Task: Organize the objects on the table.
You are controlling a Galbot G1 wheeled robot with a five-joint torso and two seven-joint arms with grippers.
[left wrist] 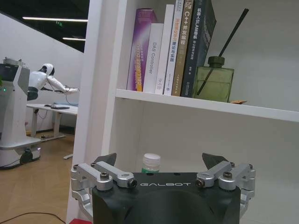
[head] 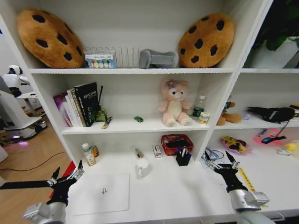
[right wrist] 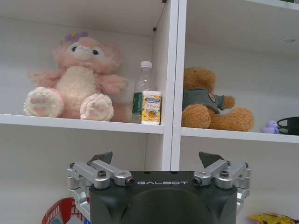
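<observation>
White mug stood near the counter centre, toward the back edge, w/ a marker pen lying just behind it. Judged light but rigid ceramic, glazed so likely slippery, breakable if dropped; best taken across the rim or body, not the handle. Black pen cup stood right of the mug, in front of a red basket, pens sticking out; prob. light and tippy, so take it low on the wall. Silver laptop lay flat, lid closed, at the front-left part of the counter; stiff, thin, heaviest item, hard to pinch except at an edge. Green toy car sat on the shelf above. Left claw hovered over the front-left corner, spread, holding nothing. Right claw hovered over the front-right area, also spread & empty.
</observation>
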